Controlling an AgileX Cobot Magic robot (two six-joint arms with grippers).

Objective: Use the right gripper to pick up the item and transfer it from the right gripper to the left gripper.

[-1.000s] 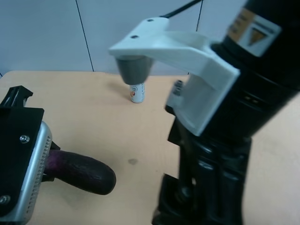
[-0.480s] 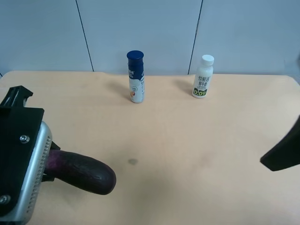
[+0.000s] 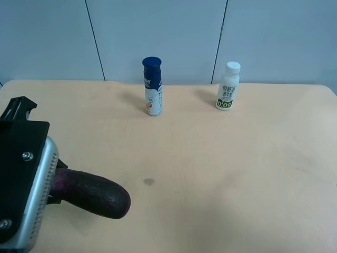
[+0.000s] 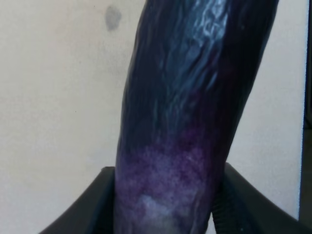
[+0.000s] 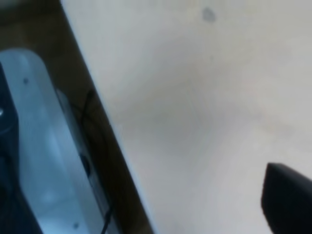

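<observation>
The eggplant point(image 3: 95, 192) is dark purple and sticks out sideways from my left gripper point(image 3: 52, 182) at the exterior high view's lower left, held well above the table. The gripper's silver ribbed plate point(image 3: 39, 195) faces the camera. In the left wrist view the eggplant point(image 4: 195, 97) fills the frame, with the black jaws pressed against both its sides. My right gripper is out of the exterior high view. In the right wrist view only one dark fingertip point(image 5: 287, 200) shows, over the table near its edge.
A blue-capped bottle point(image 3: 152, 87) and a white bottle point(image 3: 228, 86) stand upright at the table's far side. A small dark spot point(image 3: 149, 182) marks the tabletop. The right wrist view shows the table edge point(image 5: 105, 122) and a grey frame point(image 5: 44, 146) below it.
The right arm, which filled the right half of the exterior high view, has pulled away to the right and out of view. The left gripper and eggplant have not moved.
</observation>
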